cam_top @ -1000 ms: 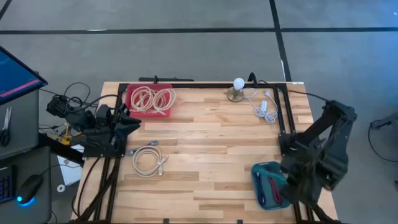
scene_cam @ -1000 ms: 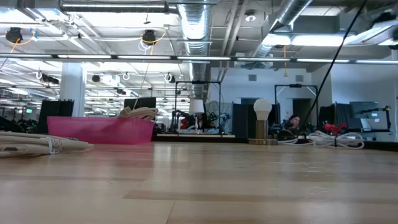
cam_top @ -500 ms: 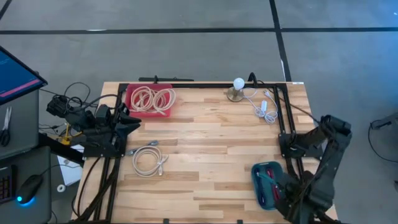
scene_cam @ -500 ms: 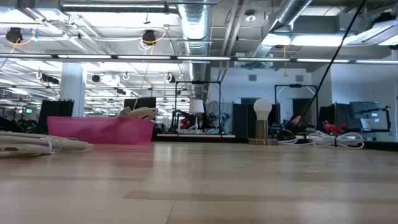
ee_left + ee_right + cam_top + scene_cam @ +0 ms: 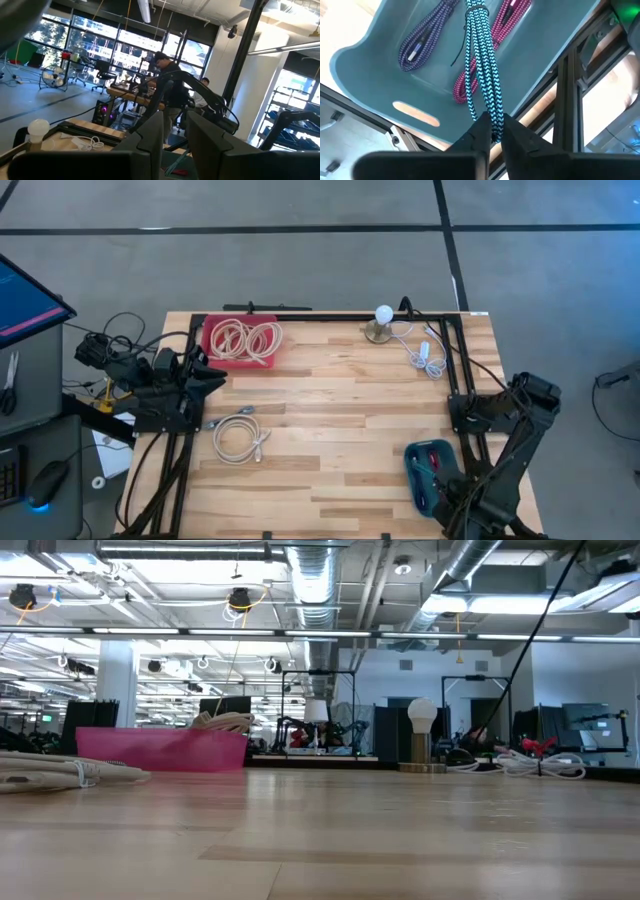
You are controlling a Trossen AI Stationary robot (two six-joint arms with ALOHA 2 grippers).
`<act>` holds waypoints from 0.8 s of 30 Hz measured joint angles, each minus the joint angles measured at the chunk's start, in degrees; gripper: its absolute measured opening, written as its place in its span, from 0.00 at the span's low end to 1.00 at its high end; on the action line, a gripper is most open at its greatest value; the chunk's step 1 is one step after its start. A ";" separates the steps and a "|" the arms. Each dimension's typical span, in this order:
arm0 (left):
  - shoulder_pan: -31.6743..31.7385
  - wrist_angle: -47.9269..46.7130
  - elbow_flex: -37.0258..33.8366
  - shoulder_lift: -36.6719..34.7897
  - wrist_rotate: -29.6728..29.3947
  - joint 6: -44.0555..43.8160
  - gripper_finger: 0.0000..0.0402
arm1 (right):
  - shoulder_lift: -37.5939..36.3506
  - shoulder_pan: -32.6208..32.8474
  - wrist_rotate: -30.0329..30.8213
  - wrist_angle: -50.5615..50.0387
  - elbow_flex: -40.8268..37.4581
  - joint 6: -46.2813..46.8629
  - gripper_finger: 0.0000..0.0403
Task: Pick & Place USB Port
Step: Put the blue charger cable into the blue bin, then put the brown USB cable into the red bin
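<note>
Right tool (image 5: pixel 492 131) clamped on teal braided cable (image 5: pixel 484 65).

Right gripper (image 5: pixel 492 134) low, jaws pinched shut; left gripper (image 5: pixel 175 131) parked, jaws parted.

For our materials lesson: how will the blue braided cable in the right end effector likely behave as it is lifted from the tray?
The blue cable likely hangs limp: it droops in long strands from the right end effector. It looks light. Being tied in a bundle, it probably lifts whole from the teal tray.
</note>
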 joint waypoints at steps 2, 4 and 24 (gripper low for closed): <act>0.00 -0.02 0.00 0.00 0.00 0.00 0.21 | 0.00 -0.37 0.08 0.00 0.00 -1.34 0.12; 0.00 -0.02 0.00 0.00 0.00 0.00 0.21 | 0.00 -0.75 0.12 -0.08 0.00 -1.80 0.16; 0.01 -0.22 0.00 0.01 0.00 0.00 0.21 | -10.12 -6.74 8.01 1.08 2.05 -12.86 0.35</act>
